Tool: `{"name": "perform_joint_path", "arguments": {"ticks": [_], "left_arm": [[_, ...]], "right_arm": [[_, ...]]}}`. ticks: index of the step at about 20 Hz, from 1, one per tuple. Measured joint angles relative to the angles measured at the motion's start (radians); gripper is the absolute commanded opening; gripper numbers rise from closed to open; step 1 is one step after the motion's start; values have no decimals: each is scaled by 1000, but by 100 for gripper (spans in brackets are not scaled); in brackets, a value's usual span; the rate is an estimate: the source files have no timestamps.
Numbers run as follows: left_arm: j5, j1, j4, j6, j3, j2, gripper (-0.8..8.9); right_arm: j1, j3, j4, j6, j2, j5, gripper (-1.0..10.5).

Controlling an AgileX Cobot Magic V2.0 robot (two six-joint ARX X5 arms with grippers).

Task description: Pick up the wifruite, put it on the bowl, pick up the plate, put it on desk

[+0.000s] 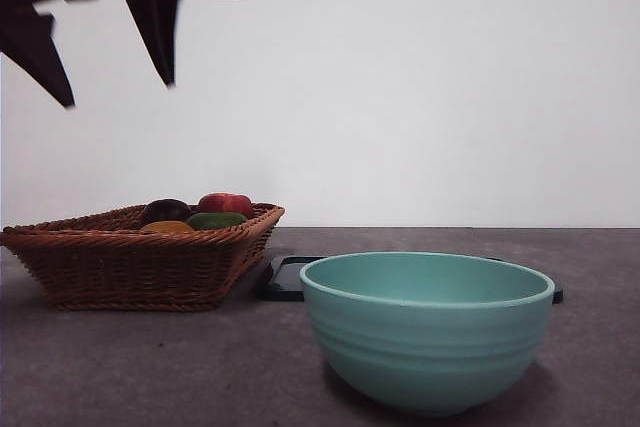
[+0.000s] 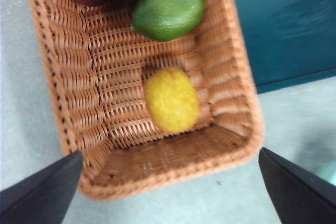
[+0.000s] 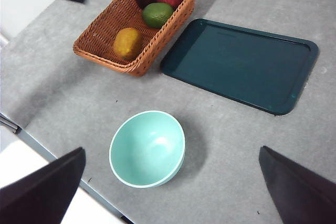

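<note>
From the front, my left gripper (image 1: 110, 87) hung dark and blurred in the upper left of the frame, jaws apart and holding nothing, above the wicker basket (image 1: 140, 267) at the left. The wifruite (image 1: 167, 228) showed only as an orange sliver over the basket's rim, with a dark purple fruit (image 1: 165, 211), a green fruit (image 1: 215, 220) and a red apple (image 1: 226, 203) behind it. The bowl (image 1: 427, 332) stood large at the lower right on the desk (image 1: 150, 367), and a dark tray (image 1: 285, 279) lay just behind it.

Through my left wrist camera, the wifruite (image 2: 171, 100) lay at the centre of the frame on the basket's (image 2: 73, 77) floor, well apart from my spread jaws in the bottom corners. The green fruit (image 2: 168, 10) sat near it.

Through my right wrist camera, my right jaws were wide apart and empty in the bottom corners. The bowl (image 3: 147, 148) sat lower centre, the tray (image 3: 239, 64) upper right, and the wifruite (image 3: 128, 43) in the basket (image 3: 100, 30) at upper left.
</note>
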Motion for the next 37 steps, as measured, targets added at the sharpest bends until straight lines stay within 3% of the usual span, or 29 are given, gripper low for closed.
{"name": "perform_joint_path", "arguments": {"ticks": [7, 16, 19, 22, 26, 30, 37], "left_arm": [[-25, -49, 87, -5, 4, 220, 620], [-26, -53, 132, -19, 4, 348, 609], [-26, -53, 134, -20, 5, 353, 503], [-26, -53, 129, -20, 5, 378, 488], [-26, -53, 130, -19, 6, 393, 192], [-26, -53, 109, -22, 18, 394, 181], [-27, -41, -122, 16, 178, 364, 181]], "right_arm": [[0, 0, 0, 0, 0, 0, 602], [0, 0, 0, 0, 0, 0, 602], [0, 0, 0, 0, 0, 0, 602], [0, 0, 0, 0, 0, 0, 602], [0, 0, 0, 0, 0, 0, 602], [0, 0, 0, 0, 0, 0, 602], [0, 0, -3, 0, 0, 0, 602]]}}
